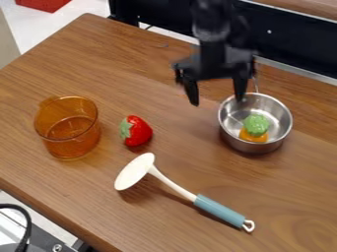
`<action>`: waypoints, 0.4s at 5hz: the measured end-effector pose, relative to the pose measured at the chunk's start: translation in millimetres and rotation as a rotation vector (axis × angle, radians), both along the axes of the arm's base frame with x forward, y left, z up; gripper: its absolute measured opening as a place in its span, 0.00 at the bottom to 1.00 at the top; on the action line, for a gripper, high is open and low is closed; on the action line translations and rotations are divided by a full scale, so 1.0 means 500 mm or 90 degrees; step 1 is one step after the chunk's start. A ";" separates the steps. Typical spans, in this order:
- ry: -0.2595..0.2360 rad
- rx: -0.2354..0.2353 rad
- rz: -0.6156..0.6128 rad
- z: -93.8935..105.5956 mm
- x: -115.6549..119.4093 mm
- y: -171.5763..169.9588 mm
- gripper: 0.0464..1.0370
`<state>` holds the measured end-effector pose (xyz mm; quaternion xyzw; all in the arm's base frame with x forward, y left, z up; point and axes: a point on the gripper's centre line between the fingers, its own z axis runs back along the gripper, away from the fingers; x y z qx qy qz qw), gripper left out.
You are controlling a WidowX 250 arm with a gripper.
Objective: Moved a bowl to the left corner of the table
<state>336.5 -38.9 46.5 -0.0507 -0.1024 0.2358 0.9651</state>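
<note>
While the black gripper (216,98) hangs with its 2 jaws spread, 1 tip is by the rim of the metal bowl (274,110), on the table (99,64). Wood surface separates this bowl from the strawberry (139,132); the amber cup (67,133) stands nearer the table's lower-left edge.

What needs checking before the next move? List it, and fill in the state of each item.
1. Gripper open: ok, its two fingers stand well apart.
2. Metal bowl upright: ok, its mouth faces up.
3. Bowl free of contents: not ok, a green piece and an orange piece lie inside.
4. Bowl gripped: not ok, the fingers are not closed on it.
5. Fingertip clear of the bowl's rim: cannot tell, one finger ends right by it and the gap cannot be judged.
6. Bowl at a corner of the table: not ok, it sits away from the visible corner.
</note>
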 end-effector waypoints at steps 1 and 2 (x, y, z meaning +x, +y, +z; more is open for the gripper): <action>0.011 -0.011 -0.008 -0.026 -0.007 -0.005 0.96; 0.004 0.002 -0.010 -0.040 -0.003 -0.008 0.96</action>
